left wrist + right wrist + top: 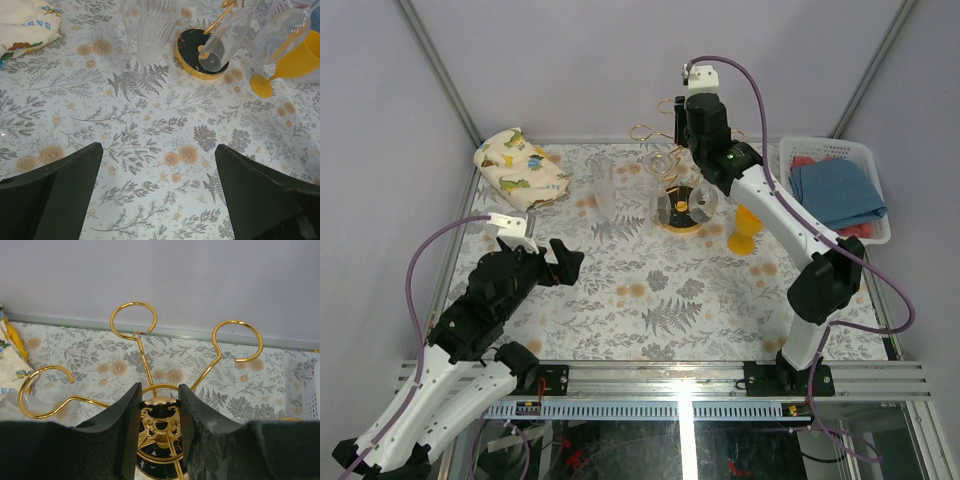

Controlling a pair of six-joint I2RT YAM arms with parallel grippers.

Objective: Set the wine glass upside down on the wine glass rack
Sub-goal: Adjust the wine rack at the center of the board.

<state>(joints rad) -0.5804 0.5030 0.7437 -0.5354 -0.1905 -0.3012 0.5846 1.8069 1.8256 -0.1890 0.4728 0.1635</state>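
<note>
The wine glass rack (132, 307) is a gold wire stand with ring-ended arms on a round black, gold-rimmed base (678, 215). My right gripper (159, 390) reaches in nearly level, its fingers shut on the rack's gold top knob (161, 407). Two clear wine glasses (222, 37) (287, 30) hang tilted, bowls down, beside the rack's base (187, 45). A ribbed clear glass (603, 190) stands left of the rack. My left gripper (552, 262) hovers open over bare tablecloth at the near left, its fingers (75, 170) far apart with nothing between them.
A yellow goblet (745, 228) stands right of the rack. A white basket (860, 150) with blue and red cloths sits at the far right. A dinosaur-print cloth (520, 165) lies at the far left. Grey walls close in the back and sides.
</note>
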